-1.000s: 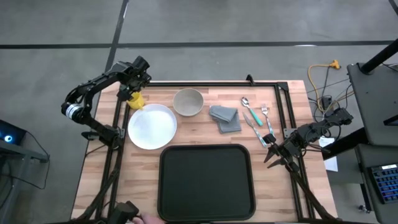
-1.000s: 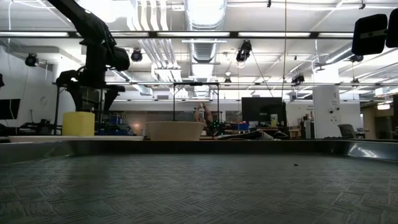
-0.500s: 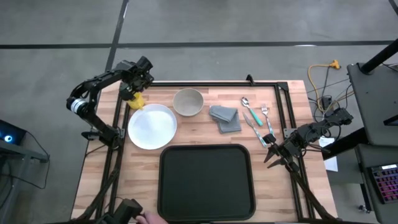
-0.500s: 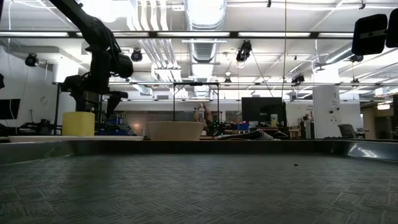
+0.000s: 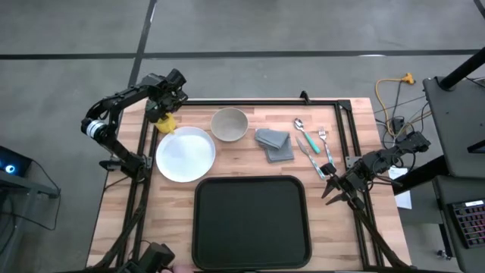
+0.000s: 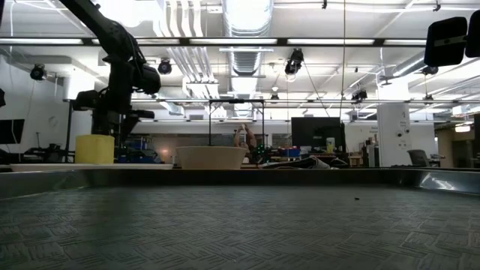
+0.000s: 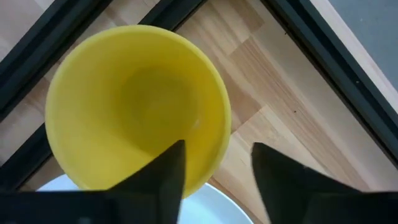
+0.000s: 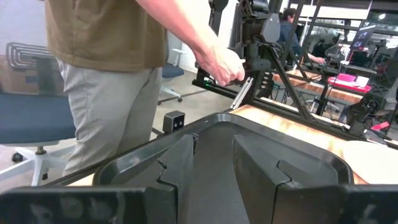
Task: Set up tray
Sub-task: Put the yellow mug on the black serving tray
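Tray (image 5: 251,222): flat, bare.
Left gripper (image 5: 163,115): beyond tray, above yellow cup (image 5: 166,123), fingers apart over its rim.
Right gripper (image 5: 330,184): beside tray's right edge, fingers apart.

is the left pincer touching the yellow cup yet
Cannot tell. In the left wrist view the left pincer is open, one finger overlapping the yellow cup rim; the low view has it just above the cup, gap unclear.

I'm seeing the tray (image 5: 251,222) lying lower centre, the plate (image 5: 185,154) sitting upper left of it, and the bowl (image 5: 229,124) resting above.
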